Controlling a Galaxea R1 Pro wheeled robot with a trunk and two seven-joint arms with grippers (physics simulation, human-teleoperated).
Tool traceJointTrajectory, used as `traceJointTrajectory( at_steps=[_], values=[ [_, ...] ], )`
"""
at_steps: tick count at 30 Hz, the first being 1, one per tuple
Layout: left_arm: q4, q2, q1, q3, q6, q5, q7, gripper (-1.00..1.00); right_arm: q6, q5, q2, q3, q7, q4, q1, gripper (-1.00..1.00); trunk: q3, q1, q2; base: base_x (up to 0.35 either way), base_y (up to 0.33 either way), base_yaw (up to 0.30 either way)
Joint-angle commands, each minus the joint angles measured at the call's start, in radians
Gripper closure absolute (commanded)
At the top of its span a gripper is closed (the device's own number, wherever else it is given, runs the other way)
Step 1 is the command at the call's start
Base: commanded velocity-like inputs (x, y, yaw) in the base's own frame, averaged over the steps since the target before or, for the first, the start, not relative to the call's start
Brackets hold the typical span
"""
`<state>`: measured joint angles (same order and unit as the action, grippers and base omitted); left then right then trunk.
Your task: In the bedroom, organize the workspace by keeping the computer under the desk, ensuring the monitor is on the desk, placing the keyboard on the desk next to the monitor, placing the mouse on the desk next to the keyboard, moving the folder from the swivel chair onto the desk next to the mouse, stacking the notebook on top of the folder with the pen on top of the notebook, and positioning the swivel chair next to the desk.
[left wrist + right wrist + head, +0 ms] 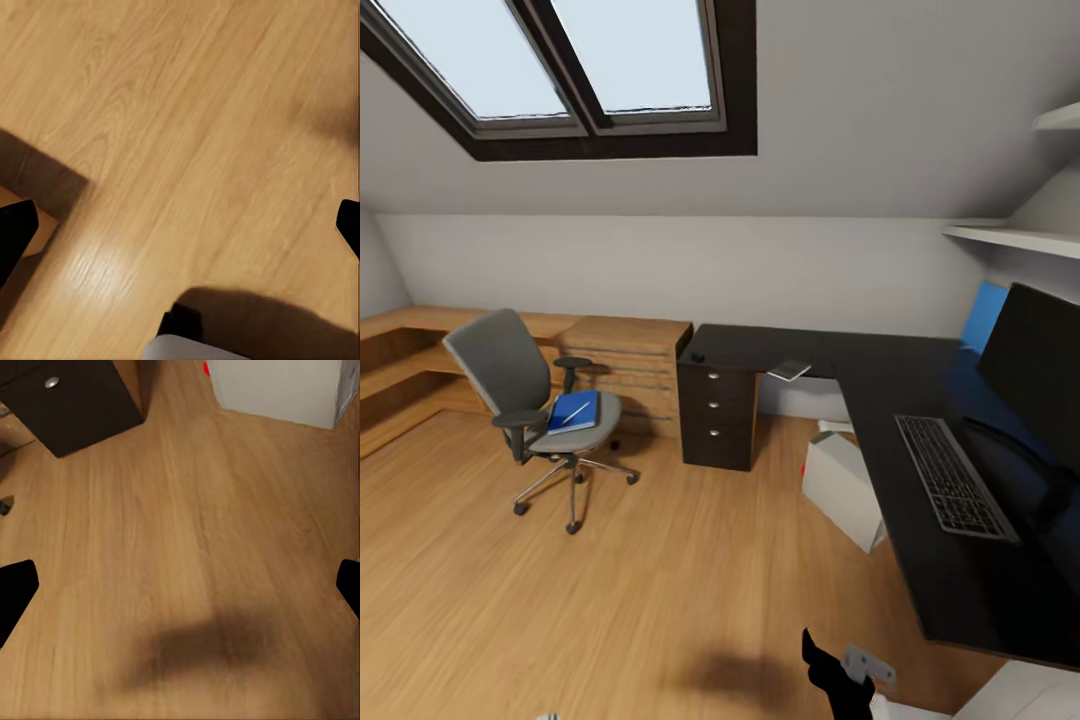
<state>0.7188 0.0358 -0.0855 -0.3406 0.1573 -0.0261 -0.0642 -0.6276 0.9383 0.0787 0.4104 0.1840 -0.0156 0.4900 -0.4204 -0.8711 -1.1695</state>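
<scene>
- Swivel chair (525,400): stands on the wood floor (660,580) well apart from the dark L-shaped desk (920,400), seat turned toward the room; the task wants it beside the desk, so it is not yet in place.
- Folder (572,412): blue, lying flat on the chair seat with a thin light object across its top, probably the pen, though too small to be sure.
- Keyboard (954,474): lies on the near wing of the desk, just beside the monitor (1032,365), which stands upright toward the wall; both appear to satisfy their conditions.
- Mouse (698,357): a small dark shape at the far left corner of the desk, above the drawer unit (717,412), well apart from the keyboard.
- A flat grey item (790,369), possibly the notebook, overhangs the inner desk edge.
- Computer (842,488): white case, tilted on the floor beside the desk's inner edge, only partly under the top.
- Left gripper (180,225) and right gripper (180,585): each wrist view shows 2 dark fingertips at opposite sides, spread wide with bare floor between; neither holds anything.
- Open room: a broad stretch of floor lies between robot and chair, judged ample for driving up; the computer and the drawer unit narrow the corner near the desk.
</scene>
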Motion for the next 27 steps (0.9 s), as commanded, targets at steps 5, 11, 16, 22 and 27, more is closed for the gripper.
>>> traceJointTrajectory(
  at_steps=[5, 11, 16, 22, 27],
  values=[
    [0.002, 0.001, 0.0, -0.003, 0.007, -0.002, 0.0, -1.0, -0.003, -0.023, 0.005, 0.191, -0.177, -0.001, 0.001, -1.0, -0.001, -0.001, -0.001, 0.332, 0.0, 0.0],
    [0.002, 0.001, 0.0, -0.003, 0.007, -0.002, -0.001, -1.0, -0.001, -0.068, 0.012, 0.388, -0.412, 0.005, 0.001, -1.0, -0.001, -0.001, -0.001, 0.332, 0.0, 0.0],
    [0.002, 0.001, 0.0, -0.003, 0.007, -0.002, 0.0, -1.0, 0.0, -0.085, 0.013, 0.488, -0.536, 0.027, 0.001, -1.0, -0.001, -0.001, -0.001, 0.332, 0.0, 0.0],
    [0.001, 0.001, 0.0, -0.003, 0.007, -0.001, 0.0, -1.0, -0.005, -0.09, 0.012, 0.518, -0.572, 0.036, 0.001, -1.0, -0.001, -0.001, -0.001, 0.332, 0.0, 0.0],
    [0.001, 0.001, 0.0, -0.003, 0.007, -0.001, -0.001, -1.0, -0.008, -0.09, 0.011, 0.523, -0.578, 0.038, 0.001, -1.0, -0.001, -0.001, -0.001, 0.332, 0.004, 0.0]
  ],
)
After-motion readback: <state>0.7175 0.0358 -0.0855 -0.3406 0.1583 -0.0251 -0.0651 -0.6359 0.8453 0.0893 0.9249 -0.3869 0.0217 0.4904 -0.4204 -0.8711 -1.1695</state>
